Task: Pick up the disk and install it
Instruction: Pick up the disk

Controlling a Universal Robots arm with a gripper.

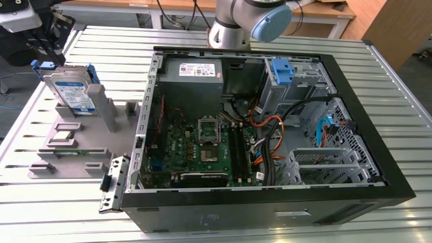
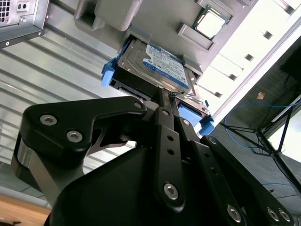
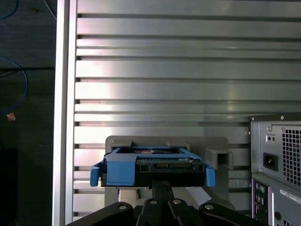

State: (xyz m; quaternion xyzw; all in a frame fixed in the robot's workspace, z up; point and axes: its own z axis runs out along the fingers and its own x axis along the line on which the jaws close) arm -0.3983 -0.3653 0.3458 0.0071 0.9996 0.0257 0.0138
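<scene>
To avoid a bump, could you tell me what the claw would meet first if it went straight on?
The disk: the claw points at its blue-framed edge where it stands in the grey holder, seemingly right up against it, though actual contact is unclear.

The disk (image 1: 71, 93) had its lower end sunk out of sight in the grey holder (image 1: 96, 106). The arm (image 1: 243, 25) ran off the exterior view's top edge, and the gripper (image 1: 49, 58) was cropped at the corner there. In the first wrist view, the picture's edge cut the computer case (image 3: 277, 165) short.
</scene>
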